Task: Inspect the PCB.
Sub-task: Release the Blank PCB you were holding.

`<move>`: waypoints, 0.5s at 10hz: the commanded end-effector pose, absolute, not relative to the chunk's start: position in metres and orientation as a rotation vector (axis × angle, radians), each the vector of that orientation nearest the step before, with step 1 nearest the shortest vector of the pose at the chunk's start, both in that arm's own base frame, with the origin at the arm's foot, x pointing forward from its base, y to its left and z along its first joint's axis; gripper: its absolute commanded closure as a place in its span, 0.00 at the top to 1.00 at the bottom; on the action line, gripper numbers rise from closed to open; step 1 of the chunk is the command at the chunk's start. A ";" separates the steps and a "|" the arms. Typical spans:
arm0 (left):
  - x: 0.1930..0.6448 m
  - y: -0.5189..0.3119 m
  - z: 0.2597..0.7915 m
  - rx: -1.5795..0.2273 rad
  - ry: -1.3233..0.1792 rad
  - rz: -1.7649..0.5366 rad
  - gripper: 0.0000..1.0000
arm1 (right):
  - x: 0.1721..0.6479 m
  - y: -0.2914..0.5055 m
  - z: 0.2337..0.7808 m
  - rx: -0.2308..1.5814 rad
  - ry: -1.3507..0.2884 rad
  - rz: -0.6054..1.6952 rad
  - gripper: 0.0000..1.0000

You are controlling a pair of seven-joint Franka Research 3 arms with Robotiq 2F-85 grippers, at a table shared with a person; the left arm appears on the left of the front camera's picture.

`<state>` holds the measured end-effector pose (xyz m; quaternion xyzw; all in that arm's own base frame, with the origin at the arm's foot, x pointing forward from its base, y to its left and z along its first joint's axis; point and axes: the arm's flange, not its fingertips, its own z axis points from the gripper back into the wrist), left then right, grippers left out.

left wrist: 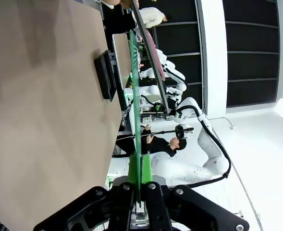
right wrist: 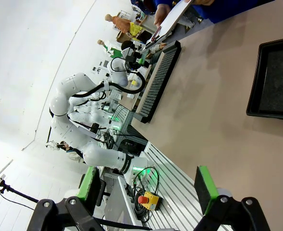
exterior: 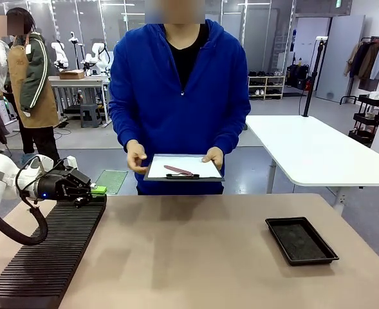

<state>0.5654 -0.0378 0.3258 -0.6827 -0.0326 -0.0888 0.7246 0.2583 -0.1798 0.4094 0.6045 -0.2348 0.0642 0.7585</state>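
The left gripper (exterior: 96, 190) is clamped on one edge of the PCB (exterior: 112, 181), so the rest of the thin board juts out free and roughly level past the far end of the black ribbed rack (exterior: 47, 257), toward the person. In the left wrist view the board appears edge-on, a thin green line running straight up from between the closed fingers (left wrist: 147, 168). Gripped only at the rim, with its pale face uncovered, the board seems to be offered for viewing, which suggests the inspection is under way rather than a placement. The person stands at the far side of the table (exterior: 195, 257) holding a clipboard (exterior: 183, 164) level, with a pen (exterior: 178, 170) lying on its white paper, probably ready to note the result. The clipboard is near the board but apart from it. The right gripper (right wrist: 148, 187) hangs over the table with its jaws spread wide and nothing between its green pads (right wrist: 206, 185), likely just waiting. A black tray (exterior: 300, 240) lies empty toward the robot's right, well apart from the board, perhaps where it goes afterwards
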 end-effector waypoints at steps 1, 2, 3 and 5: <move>0.566 -0.039 0.326 -1.507 -0.073 -0.197 0.03 | 0.258 -0.180 0.411 1.324 -0.526 0.150 1.00; 0.566 -0.039 0.326 -1.507 -0.073 -0.197 0.03 | 0.258 -0.180 0.411 1.324 -0.526 0.150 1.00; 0.566 -0.039 0.326 -1.507 -0.073 -0.197 0.03 | 0.258 -0.180 0.411 1.324 -0.526 0.150 1.00; 0.566 -0.039 0.326 -1.507 -0.073 -0.197 0.03 | 0.258 -0.180 0.411 1.324 -0.526 0.150 1.00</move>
